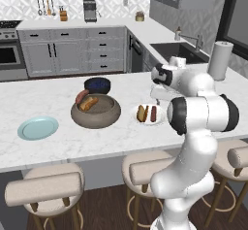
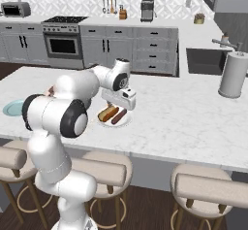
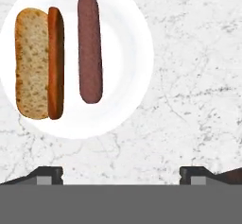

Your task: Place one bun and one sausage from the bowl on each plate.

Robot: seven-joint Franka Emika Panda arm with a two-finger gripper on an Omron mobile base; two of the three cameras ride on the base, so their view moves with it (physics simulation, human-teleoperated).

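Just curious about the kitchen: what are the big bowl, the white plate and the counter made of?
The bowl looks like matte stone: thick grey-brown walls. The white plate seems glazed ceramic, smooth and plain. The counter looks like polished marble, white with grey veins.

At the centre of the left base view, you are seeing the bowl [image 1: 96,111] sitting on the counter [image 1: 58,95], with a bun [image 1: 89,104] and a sausage [image 1: 82,96] lying inside it. A smaller bowl [image 1: 97,85] is standing just behind it. One plate [image 1: 38,127] is lying well to its left. To its right, another plate [image 1: 147,114] is carrying a bun [image 1: 142,113] and a sausage [image 1: 153,113] side by side.
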